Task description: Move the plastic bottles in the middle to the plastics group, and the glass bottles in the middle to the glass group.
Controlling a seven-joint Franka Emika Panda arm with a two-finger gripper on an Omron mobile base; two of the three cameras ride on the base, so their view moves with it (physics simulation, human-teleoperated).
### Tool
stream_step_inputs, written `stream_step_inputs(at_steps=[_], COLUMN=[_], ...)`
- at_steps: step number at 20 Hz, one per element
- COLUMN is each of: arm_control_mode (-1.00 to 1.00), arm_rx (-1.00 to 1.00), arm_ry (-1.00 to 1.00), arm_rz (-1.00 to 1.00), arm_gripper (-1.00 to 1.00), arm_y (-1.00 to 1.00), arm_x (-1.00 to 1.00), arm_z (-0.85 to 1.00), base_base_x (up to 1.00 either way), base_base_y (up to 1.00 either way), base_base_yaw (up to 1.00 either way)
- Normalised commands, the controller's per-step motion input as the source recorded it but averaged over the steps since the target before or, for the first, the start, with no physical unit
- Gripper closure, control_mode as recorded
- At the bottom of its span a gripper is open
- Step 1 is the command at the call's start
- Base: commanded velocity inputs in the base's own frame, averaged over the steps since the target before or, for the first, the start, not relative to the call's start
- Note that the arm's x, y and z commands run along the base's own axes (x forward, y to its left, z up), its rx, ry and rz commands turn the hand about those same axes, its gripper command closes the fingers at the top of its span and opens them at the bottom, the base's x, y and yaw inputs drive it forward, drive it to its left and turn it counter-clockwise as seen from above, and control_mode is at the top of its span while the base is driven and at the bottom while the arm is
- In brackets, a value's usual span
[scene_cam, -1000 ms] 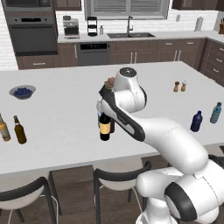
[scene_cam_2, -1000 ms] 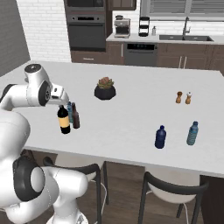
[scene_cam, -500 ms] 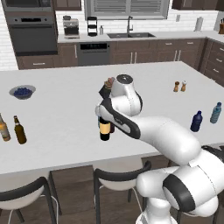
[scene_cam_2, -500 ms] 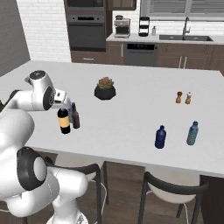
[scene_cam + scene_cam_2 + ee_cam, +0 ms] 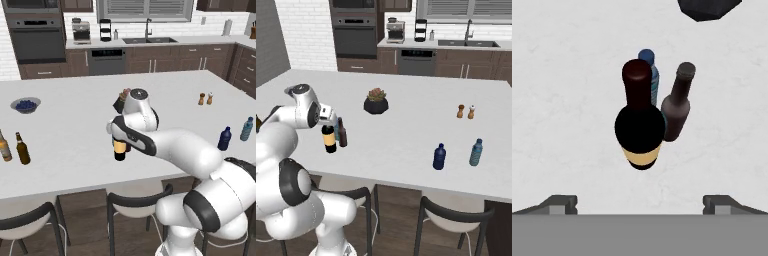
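Mid-counter, gripper (image 5: 640,202) hangs over wine bottle (image 5: 640,127), jaws spread, nothing pinched, likely lining up neck grasp; maroon bottle (image 5: 677,105) and blue bottle (image 5: 652,70) crowd just beside.

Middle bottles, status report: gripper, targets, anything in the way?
Gripper open, above the wine bottle, nothing held. Maroon bottle and light-blue bottle stand close beside it, all upright. Tight cluster; neighbours could crowd the grasp.

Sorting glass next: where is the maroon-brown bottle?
In the right base view, the maroon-brown bottle stands mid-counter just right of the wine bottle, near the gripper.
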Motion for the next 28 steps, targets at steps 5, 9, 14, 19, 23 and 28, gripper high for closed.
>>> stream_step_inputs(at_steps=[5,9,14,19,23,28], arm_control_mode=[-1.00,-1.00,-1.00,-1.00,-1.00,-1.00], arm_rx=[0.00,0.00,0.00,0.00,0.00,0.00], arm_ry=[0.00,0.00,0.00,0.00,0.00,0.00], arm_rz=[0.00,0.00,0.00,0.00,0.00,0.00], arm_gripper=[-1.00,-1.00,-1.00,-1.00,-1.00,-1.00], arm_y=[0.07,0.01,0.01,0.00,0.00,0.00], arm_x=[0.14,0.21,0.18,0.15,0.17,0.13], arm_z=[-0.11,-0.24,-0.14,-0.08,-0.12,-0.16], base_base_x=[0.00,0.00,0.00,0.00,0.00,0.00], base_base_y=[0.00,0.00,0.00,0.00,0.00,0.00], base_base_yaw=[0.00,0.00,0.00,0.00,0.00,0.00])
